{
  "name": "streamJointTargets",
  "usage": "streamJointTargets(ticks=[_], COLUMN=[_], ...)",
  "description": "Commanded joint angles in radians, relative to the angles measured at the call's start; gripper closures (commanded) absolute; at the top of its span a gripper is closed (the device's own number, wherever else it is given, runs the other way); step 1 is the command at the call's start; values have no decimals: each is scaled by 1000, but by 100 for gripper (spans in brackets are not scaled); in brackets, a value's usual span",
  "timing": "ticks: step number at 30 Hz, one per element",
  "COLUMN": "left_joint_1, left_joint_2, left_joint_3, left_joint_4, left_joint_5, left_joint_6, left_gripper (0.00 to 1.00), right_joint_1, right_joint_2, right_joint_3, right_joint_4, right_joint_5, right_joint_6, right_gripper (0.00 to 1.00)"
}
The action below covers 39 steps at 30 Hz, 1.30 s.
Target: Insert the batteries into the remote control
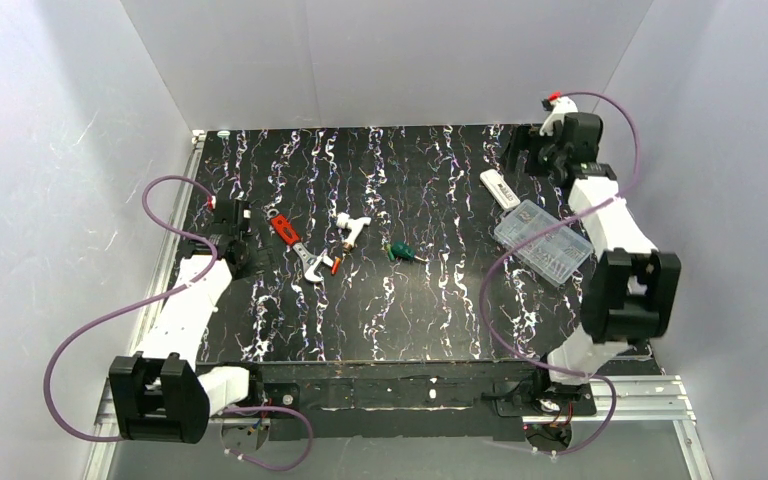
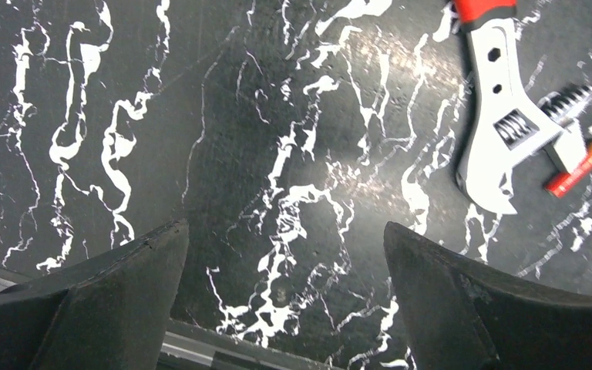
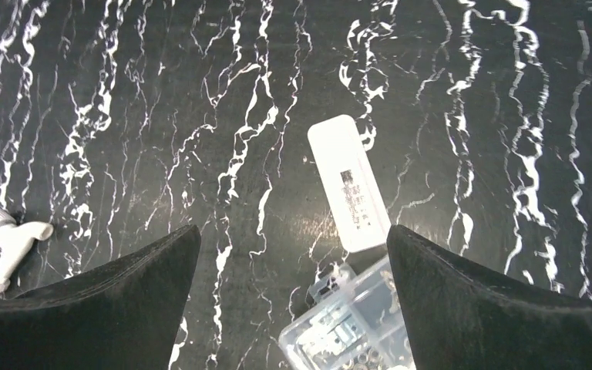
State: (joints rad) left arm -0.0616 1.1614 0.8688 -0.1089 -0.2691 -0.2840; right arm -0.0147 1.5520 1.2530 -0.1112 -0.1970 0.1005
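From above, the remote control is a slim white bar lying flat at the far right of the black marbled counter, just beyond a clear box. The batteries show as a tiny red-orange sliver left of centre. In the left wrist view, the left hand gapes open over bare counter, and the batteries lie just beside a wrench. In the right wrist view, the right hand is spread open and empty, with the remote ahead of it, a dark printed label facing up.
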Motion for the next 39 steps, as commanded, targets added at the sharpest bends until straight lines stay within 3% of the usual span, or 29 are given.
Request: streamJointTargets(ticks=[1,8,15,31,39], left_joint_1=[3,1,1,3,2], left_joint_2=[-39,-49,-58,-47,-41], left_joint_3=[60,83,73,79,86], left_joint_4=[-227,-255,-252,-243,-230], left_joint_5=[80,107,130,163,192], left_joint_6=[-23,-18,-16,-25,-39], left_gripper=[1,1,0,0,1], right_joint_1=[-1,12,56,60,60], right_joint_2=[187,452,611,722,750], right_joint_3=[231,518,660,713,713], right_joint_4=[-257,-409,-537,-611,-636], right_joint_5=[-99,-63,9,122,130], right_joint_6=[-98,-192,-269,-275,-282], right_gripper=[0,4,2,3,13])
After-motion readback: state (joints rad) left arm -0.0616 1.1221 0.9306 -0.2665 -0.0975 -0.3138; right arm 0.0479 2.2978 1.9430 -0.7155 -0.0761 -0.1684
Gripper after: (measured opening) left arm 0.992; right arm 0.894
